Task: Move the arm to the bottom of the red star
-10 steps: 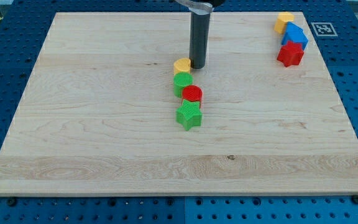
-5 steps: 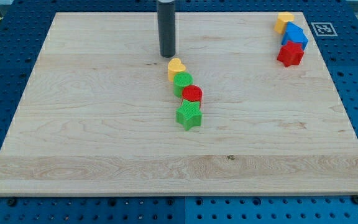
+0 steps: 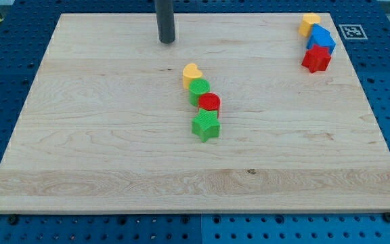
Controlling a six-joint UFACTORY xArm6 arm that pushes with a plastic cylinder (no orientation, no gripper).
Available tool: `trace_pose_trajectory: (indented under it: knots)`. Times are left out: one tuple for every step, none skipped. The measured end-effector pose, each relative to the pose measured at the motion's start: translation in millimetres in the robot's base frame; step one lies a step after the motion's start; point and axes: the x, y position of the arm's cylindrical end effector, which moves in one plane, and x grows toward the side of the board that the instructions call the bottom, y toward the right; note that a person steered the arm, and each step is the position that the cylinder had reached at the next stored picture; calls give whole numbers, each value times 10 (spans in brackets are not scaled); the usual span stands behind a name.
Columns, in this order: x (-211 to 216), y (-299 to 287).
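The red star [image 3: 316, 59] lies near the view's top right corner of the wooden board [image 3: 100, 149], touching a blue block [image 3: 321, 38] above it. A yellow block [image 3: 309, 23] sits above the blue one. My tip [image 3: 167, 41] is near the view's top edge, left of centre, far to the left of the red star. It touches no block.
A chain of blocks runs down the board's middle: a yellow heart [image 3: 191, 73], a green cylinder [image 3: 198, 90], a red cylinder [image 3: 209, 104] and a green star [image 3: 206, 125]. A marker tag [image 3: 351, 31] lies off the board's top right corner.
My tip has moved toward the view's top and left, away from the yellow heart. The yellow heart shifted slightly to the left early on and then stayed still.
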Motion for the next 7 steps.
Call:
trace_pose_trajectory:
  knots:
    - [-362, 131]
    - [-661, 400]
    - [-663, 506]
    - [-659, 668]
    - [-673, 886]
    - [-677, 1032]
    - [-677, 1032]
